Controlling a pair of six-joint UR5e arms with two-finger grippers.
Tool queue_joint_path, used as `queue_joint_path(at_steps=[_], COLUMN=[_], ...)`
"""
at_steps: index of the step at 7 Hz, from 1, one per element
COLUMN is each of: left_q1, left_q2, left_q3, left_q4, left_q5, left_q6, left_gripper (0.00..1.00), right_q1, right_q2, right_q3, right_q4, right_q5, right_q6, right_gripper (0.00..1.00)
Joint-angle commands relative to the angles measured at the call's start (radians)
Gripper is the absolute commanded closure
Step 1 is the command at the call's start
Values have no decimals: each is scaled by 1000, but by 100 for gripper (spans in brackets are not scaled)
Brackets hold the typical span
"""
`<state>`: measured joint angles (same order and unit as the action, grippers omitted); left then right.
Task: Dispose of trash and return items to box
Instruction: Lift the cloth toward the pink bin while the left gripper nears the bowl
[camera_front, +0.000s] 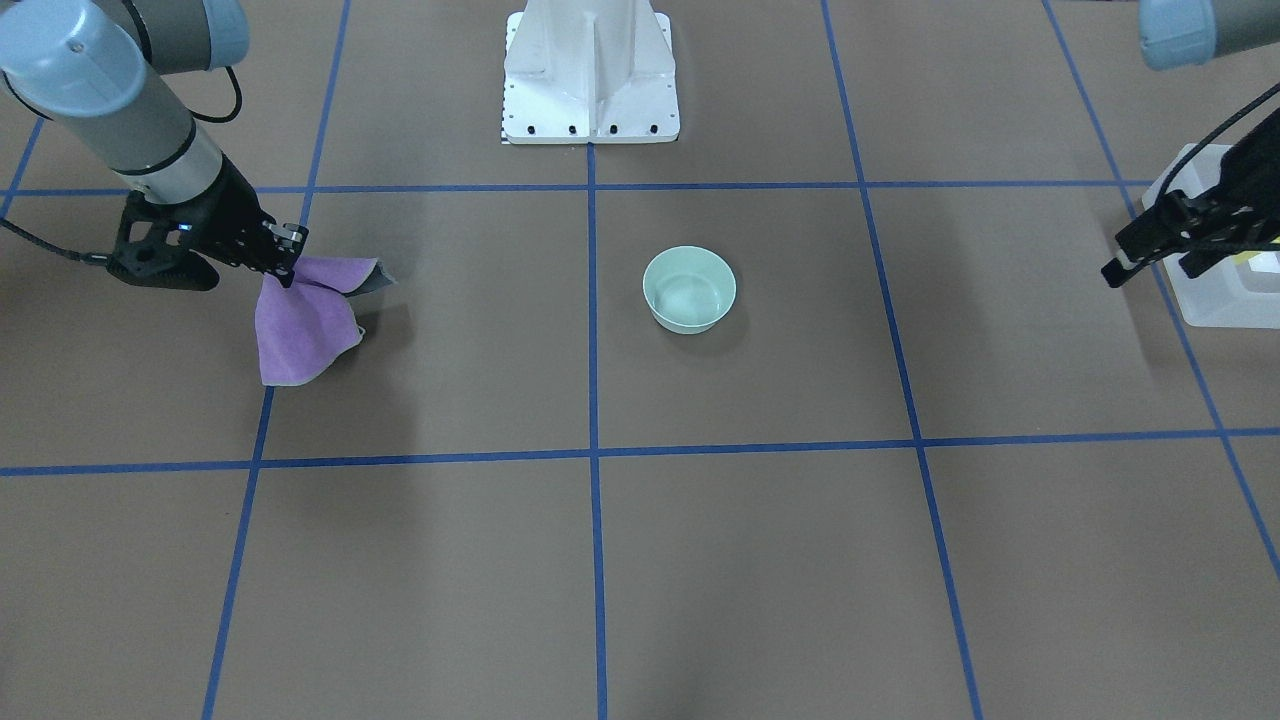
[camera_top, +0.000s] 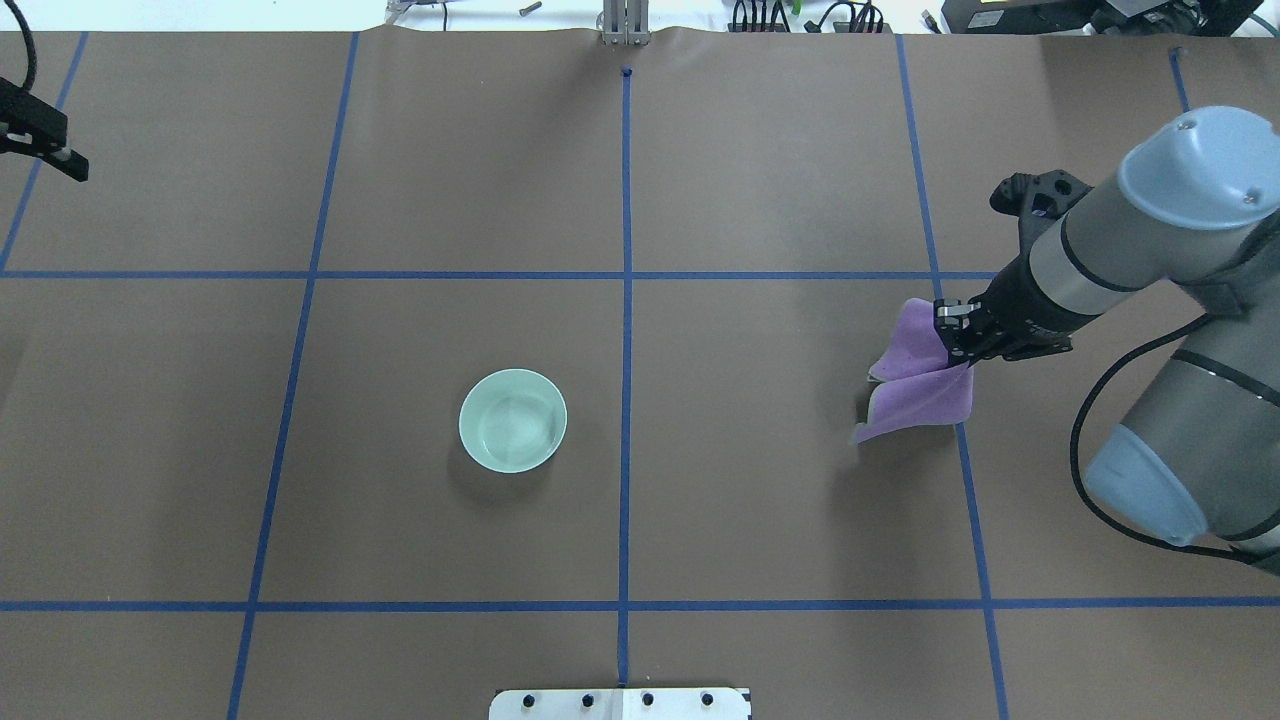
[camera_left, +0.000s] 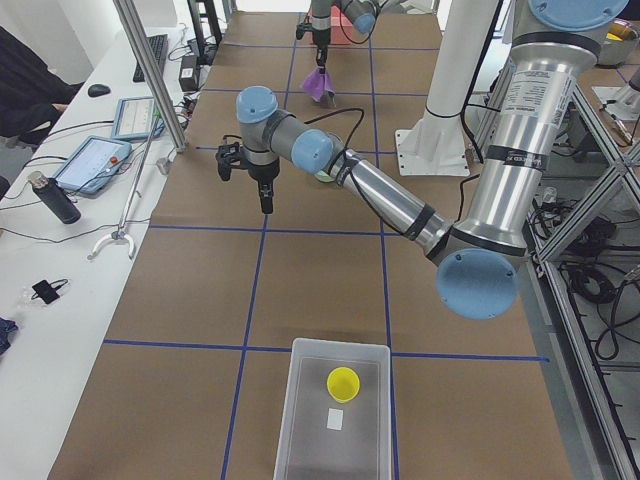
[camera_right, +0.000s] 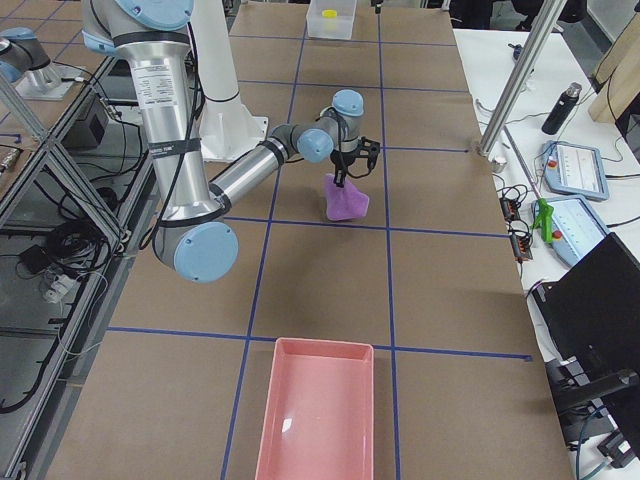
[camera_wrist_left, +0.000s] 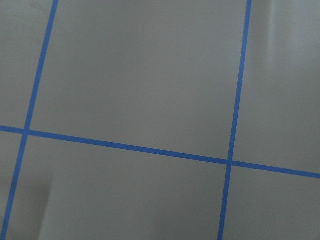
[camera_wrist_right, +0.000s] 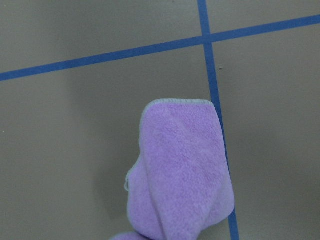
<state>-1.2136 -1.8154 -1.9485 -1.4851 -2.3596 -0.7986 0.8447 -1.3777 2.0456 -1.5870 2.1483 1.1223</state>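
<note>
Pinching the purple cloth (camera_front: 300, 335) by its upper edge with the right fingers (camera_front: 287, 262), above a blue tape line on the counter (camera_front: 760, 560). Mint-green bowl (camera_front: 689, 290) upright near the counter's middle, well apart from both arms, before the white robot base (camera_front: 590, 90). Yellow cup (camera_left: 343, 383) upright inside the box (camera_left: 300, 400) at the left end. Left fingers (camera_left: 265, 200) hanging between box and bowl; spread wide. Pink tray (camera_right: 315, 420) at the right end.

I see the mint-green bowl (camera_top: 512, 420) from overhead and from the facing front camera. Wrist cameras look down on the table (camera_wrist_left: 150, 75).
</note>
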Motion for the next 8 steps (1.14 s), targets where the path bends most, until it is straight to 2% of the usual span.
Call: queue_joint_path(at_steps=[1, 2, 4, 5, 6, 8], left_q1=[226, 296, 458, 472, 500, 587], left_q2=[-72, -120, -154, -153, -154, -176], left_q3=[-9, 2, 23, 77, 132, 164], left_q4=[-96, -99, -124, -189, -249, -259], left_q5=[115, 121, 274, 281, 296, 359], left_q6=[-311, -371, -468, -481, -482, -511], left_gripper=[2, 2, 2, 2, 2, 2], right_q1=[174, 260, 446, 547, 607, 718], right_q2=[-3, -4, -4, -6, -7, -49], right_q3=[102, 114, 96, 90, 79, -23], right_q4=[-150, -219, -394, -486, -531, -515], right_q5=[8, 1, -11, -11, -14, -25], right_q6=[-47, -173, -527, -734, -842, -1067], right_gripper=[100, 100, 100, 100, 100, 100])
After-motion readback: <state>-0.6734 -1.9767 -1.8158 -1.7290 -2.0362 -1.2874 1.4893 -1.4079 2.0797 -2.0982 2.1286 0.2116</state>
